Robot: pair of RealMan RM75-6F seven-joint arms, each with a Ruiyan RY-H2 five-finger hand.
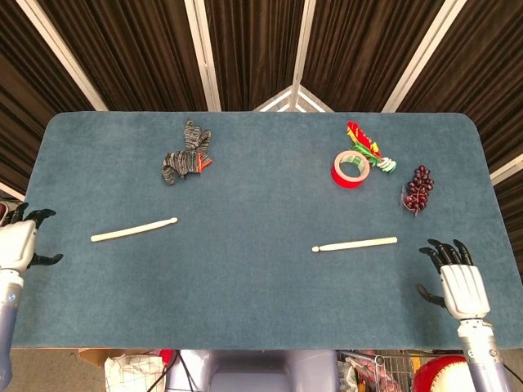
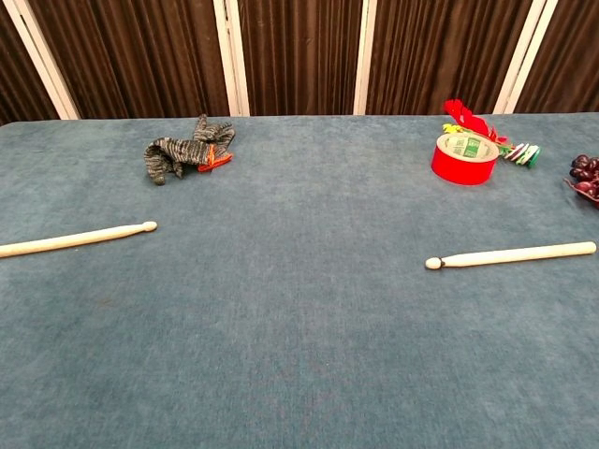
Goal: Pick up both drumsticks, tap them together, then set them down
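Both hands are empty with fingers spread: the left hand (image 1: pixel 18 243) sits well left of its drumstick (image 1: pixel 133 229), the right hand (image 1: pixel 460 282) below and right of the other drumstick (image 1: pixel 356 243). Each should probably approach the thick butt end, lower flat, and close across the shaft.

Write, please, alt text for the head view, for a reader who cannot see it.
Two drumsticks lie apart on a blue table: the left drumstick and the right drumstick, neither held. The left robot hand and right robot hand hover open at the table's sides. At the back lie a striped glove, red tape and grapes.
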